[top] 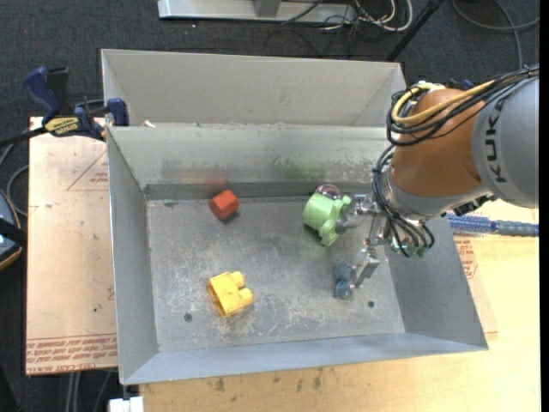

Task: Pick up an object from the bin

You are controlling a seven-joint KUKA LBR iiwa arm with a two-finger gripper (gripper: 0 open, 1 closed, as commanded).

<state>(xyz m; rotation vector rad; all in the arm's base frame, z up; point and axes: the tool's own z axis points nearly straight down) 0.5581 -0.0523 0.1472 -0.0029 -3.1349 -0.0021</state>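
Note:
My gripper (347, 247) is low over the right part of the bin floor, with its jaws spread wide and nothing between them. The lower fingertip (343, 283), grey-blue, rests near the floor at the right. The upper finger (353, 208) is right beside a light green rounded plastic thing (323, 215) by the back wall; I cannot tell whether they touch. A small red cube (224, 204) lies at the back wall, left of the green thing. A yellow block (229, 293) lies on the floor at the front left.
The arm with its orange cover and cables hangs over the bin's right wall. The bin's sloped walls rise close behind the green thing and to the right of the gripper.

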